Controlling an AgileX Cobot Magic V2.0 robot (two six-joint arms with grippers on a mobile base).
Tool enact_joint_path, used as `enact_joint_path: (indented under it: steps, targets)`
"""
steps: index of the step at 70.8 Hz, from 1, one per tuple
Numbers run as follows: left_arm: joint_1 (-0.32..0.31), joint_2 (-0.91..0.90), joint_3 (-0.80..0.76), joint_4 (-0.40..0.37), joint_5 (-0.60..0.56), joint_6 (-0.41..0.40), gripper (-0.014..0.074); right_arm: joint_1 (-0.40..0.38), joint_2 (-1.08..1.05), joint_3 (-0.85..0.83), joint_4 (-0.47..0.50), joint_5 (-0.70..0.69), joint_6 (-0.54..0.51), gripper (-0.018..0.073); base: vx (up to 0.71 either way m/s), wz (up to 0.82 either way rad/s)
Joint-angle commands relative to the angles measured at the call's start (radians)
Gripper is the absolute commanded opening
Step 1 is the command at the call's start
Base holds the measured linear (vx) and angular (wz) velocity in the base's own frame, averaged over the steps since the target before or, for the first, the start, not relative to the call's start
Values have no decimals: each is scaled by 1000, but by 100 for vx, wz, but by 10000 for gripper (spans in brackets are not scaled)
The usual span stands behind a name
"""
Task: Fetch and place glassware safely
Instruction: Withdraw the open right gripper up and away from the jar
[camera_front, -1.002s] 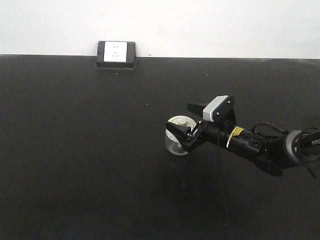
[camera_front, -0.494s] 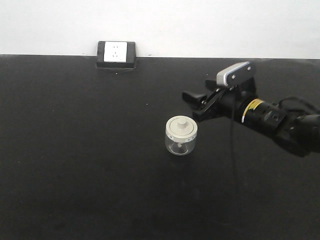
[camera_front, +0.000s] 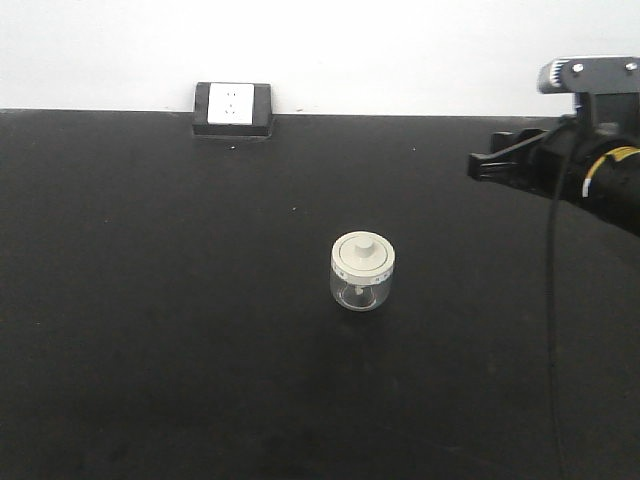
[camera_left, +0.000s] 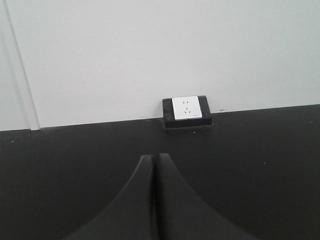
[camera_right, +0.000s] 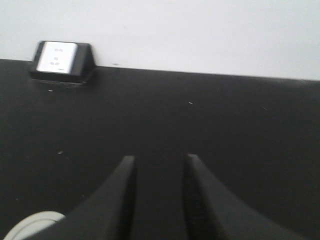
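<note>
Here, the glass jar (camera_front: 362, 273) is standing upright and alone on the black tabletop (camera_front: 150, 330), its cream-white lid (camera_front: 363, 253) and central knob facing up, with nothing touching it. It is sitting well apart from the right gripper (camera_front: 480, 164), below and to the left of the claw's tips in the front view. In the right wrist view, only a pale sliver of the lid (camera_right: 30, 226) is showing at the bottom left corner, to the left of and nearer than the fingers (camera_right: 120, 200).

The right gripper (camera_right: 157, 165) is hanging above the table at the right edge of the front view, its dark fingers pointing left. The wrist camera is showing a clear gap between the two fingers, so the claw is standing partly open and holding nothing.

The left gripper (camera_left: 153, 159) is appearing only in its own wrist view, where its two fingers are pressing together with no gap and nothing between them.

Beyond both claws, a white wall socket (camera_front: 232, 104) in a black housing is sitting at the table's far edge against the white wall (camera_front: 400, 50), straight ahead of the left gripper and far to the left ahead of the right one.
</note>
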Motion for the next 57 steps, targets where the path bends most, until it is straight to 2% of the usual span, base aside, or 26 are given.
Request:
enact_joint_path:
  steps: [1, 5, 14, 41, 57]
  targets:
    - [-7, 8, -27, -5, -73, -6, -7, -5, -89, -23, 16, 60, 1, 58, 0, 0]
    - [-7, 8, -27, -5, -73, -6, -7, -5, -120, -23, 12, 113, 1, -15, 0, 0]
    - [-7, 8, -27, -5, -73, -6, -7, -5, -198, -17, -2, 186, 1, -10, 0, 0]
    - [-7, 8, -27, -5, -73, -6, -7, -6, -501, 237, -27, 107, 20, -6, 0, 0]
    - [-7, 8, -27, -5, -73, -6, -7, -6, -706, 387, -29, 107, 19, -5, 0, 0]
